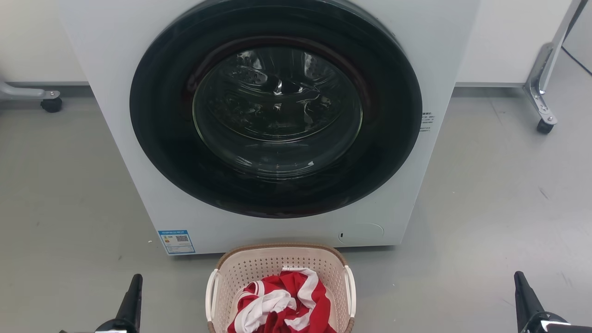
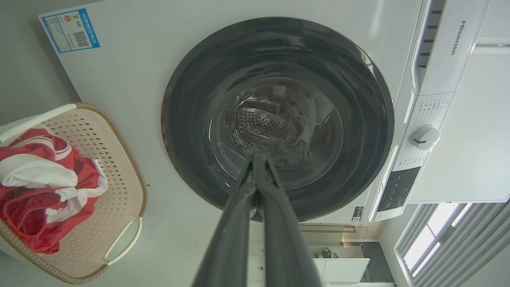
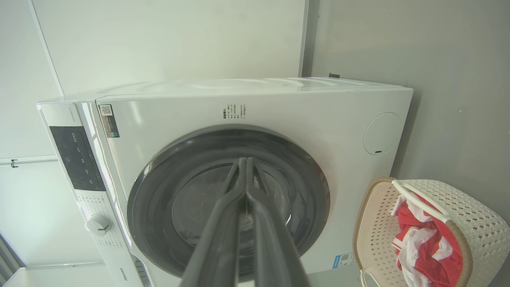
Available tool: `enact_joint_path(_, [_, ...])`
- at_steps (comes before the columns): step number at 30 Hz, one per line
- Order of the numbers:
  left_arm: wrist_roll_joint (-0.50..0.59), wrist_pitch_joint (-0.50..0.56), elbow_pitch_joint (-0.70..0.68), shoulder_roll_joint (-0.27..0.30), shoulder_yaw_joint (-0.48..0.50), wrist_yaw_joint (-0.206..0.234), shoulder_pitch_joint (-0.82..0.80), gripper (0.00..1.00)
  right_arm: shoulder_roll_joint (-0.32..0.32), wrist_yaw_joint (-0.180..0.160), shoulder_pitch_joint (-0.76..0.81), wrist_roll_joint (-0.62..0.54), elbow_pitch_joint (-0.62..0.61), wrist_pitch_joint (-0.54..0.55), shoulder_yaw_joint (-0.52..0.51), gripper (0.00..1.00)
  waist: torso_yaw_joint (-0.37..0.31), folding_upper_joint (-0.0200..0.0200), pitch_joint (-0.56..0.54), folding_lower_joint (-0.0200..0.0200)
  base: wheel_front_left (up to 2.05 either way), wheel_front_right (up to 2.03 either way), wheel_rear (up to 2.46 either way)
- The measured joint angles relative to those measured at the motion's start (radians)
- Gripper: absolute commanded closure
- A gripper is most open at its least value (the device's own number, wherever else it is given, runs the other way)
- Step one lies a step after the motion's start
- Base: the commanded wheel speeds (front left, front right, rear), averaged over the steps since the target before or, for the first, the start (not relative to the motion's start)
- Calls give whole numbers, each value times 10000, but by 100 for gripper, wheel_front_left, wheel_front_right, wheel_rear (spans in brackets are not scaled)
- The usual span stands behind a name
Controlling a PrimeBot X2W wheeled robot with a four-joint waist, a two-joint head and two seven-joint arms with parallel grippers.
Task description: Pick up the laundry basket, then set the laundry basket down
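Cream laundry basket (image 1: pixel 259 270) sits on the grey floor (image 1: pixel 69 185) just before the washing machine (image 1: pixel 138 185), red-and-white cloth (image 1: pixel 282 305) heaped inside, with the left tool (image 1: pixel 136 280) and right tool (image 1: pixel 519 277) flanking it, well apart from it, each with fingers pressed together, gripping nothing.

1 washing machine (image 1: pixel 259 231) is standing here, carrying 1 round door (image 1: pixel 276 108), 1 dial (image 2: pixel 425 137) and 1 blue label (image 1: pixel 176 241). 1 laundry basket (image 1: pixel 282 247) is sitting on the floor, bearing 2 white handles (image 1: pixel 211 296) (image 1: pixel 351 291). Red-and-white cloth (image 1: pixel 282 305) is lying inside, possibly 1 garment, though the folds are hiding any others. 2 grippers are showing: the left gripper (image 1: pixel 137 280) and the right gripper (image 1: pixel 520 280). 2 castors (image 1: pixel 51 104) (image 1: pixel 545 126) are resting on the floor.
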Motion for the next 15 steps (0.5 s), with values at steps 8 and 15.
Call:
enact_joint_path(8, [-2, 0, -2, 0, 0, 0, 0, 100, 0, 0, 0, 0, 0, -2, 0, 100, 0, 0, 0, 0, 0, 0, 0])
enact_joint_path(15, [-2, 0, -2, -2, 0, 0, 0, 100, 0, 0, 0, 0, 0, -2, 0, 100, 0, 0, 0, 0, 0, 0, 0])
